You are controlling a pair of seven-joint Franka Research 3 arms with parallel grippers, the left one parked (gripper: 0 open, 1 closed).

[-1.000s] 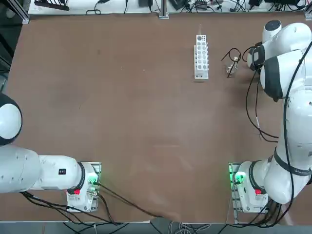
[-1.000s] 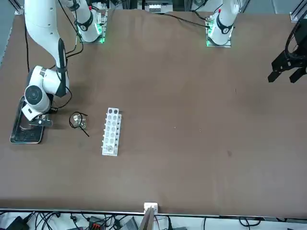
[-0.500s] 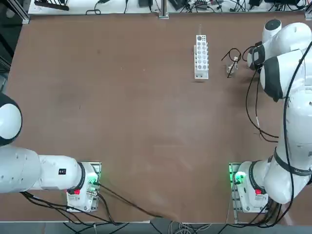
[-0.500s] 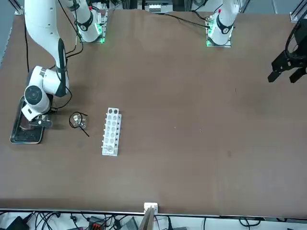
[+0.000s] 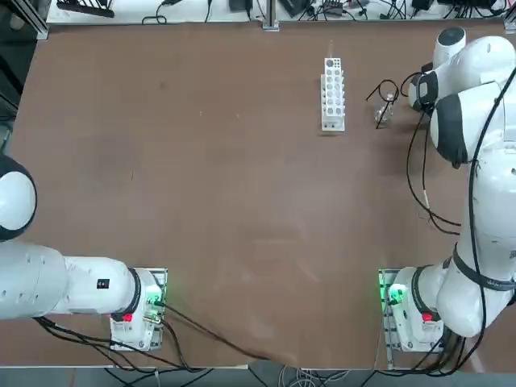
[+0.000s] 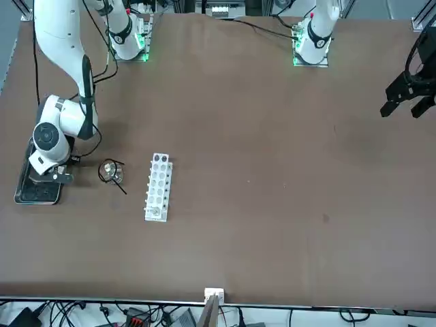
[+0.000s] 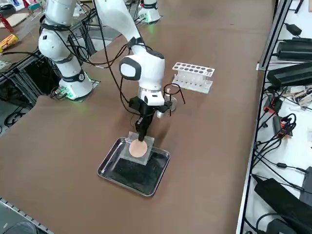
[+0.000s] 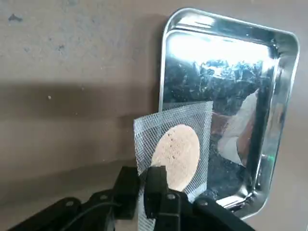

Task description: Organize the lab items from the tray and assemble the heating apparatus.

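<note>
Right jaws (image 8: 144,192) clamped on square mesh (image 8: 174,149) above tray (image 7: 109,171), brown table (image 5: 201,177), cables (image 7: 278,131) alongside

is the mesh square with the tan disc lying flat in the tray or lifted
Lifted. The mesh square stands tilted above the tray, one edge pinched in the right hand, which is shut on it.

tray (image 6: 20,197) mostly hidden under right arm in front view, fully hidden from overhead, burner (image 5: 385,109) and wire stand (image 5: 382,87) at rack's (image 5: 332,93) 3 o'clock too small to resolve, mesh's (image 8: 192,120) near edge hidden behind right gripper (image 8: 144,192)
</note>
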